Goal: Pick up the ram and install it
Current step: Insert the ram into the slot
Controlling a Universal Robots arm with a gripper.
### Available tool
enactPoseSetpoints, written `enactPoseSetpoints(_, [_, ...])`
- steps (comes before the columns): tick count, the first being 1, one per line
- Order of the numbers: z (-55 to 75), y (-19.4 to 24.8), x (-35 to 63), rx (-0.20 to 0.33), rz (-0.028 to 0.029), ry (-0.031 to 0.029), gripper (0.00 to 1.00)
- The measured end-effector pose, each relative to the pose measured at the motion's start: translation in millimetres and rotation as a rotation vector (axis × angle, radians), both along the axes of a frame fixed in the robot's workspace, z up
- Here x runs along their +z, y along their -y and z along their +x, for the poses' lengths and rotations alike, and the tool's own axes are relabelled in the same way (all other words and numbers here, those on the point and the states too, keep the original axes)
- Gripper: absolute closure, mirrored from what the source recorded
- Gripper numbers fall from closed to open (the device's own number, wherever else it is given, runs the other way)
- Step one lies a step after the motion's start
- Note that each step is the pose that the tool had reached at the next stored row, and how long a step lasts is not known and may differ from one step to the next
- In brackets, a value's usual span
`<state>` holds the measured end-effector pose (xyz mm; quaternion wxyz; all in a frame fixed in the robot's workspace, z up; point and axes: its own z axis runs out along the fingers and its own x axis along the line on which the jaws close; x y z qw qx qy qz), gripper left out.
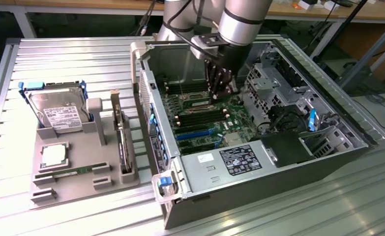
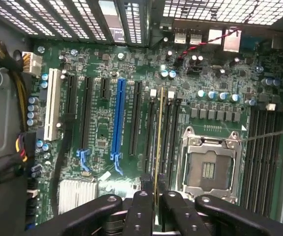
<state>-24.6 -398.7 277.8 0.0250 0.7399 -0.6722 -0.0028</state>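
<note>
My gripper (image 1: 220, 92) reaches down inside the open computer case (image 1: 258, 162), over the motherboard (image 2: 102, 142). It is shut on the ram (image 2: 158, 142), which the wrist view shows edge-on as a thin green-yellow line between the black fingers (image 2: 140, 211). The stick runs along a black memory slot just beside the empty processor socket (image 2: 208, 169); whether it sits in the slot I cannot tell. A second ram (image 1: 71, 172) lies in the grey tray (image 1: 107, 132) at the exterior view's left.
The tray also holds a hard drive (image 1: 58, 112), a square silver processor chip (image 1: 53, 155) and a long dark expansion card (image 1: 122, 142). Drive cages (image 1: 278, 93) and case walls close in around the arm. More memory slots (image 2: 264, 147) lie beyond the socket.
</note>
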Motion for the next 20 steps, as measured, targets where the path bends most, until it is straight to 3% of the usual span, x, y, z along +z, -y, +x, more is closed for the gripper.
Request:
enactPoseSetpoints(3, [-4.0, 0.0, -7.4, -0.012, -0.0005, 0.0001, 0.86])
enactPoseSetpoints(6, [-3.5, 0.0, -15.6, -0.063, -0.0006, 0.0, 0.86])
enactPoseSetpoints(10, [1.0, 0.0, -19.2, -0.063, -0.0006, 0.0, 0.86])
enactPoseSetpoints(14, [5.6, 0.1, -30.3, -0.061, -0.0008, -0.0001, 0.86])
enactPoseSetpoints(20, [5.7, 0.1, -33.1, -0.042, -0.0014, 0.0001, 0.86])
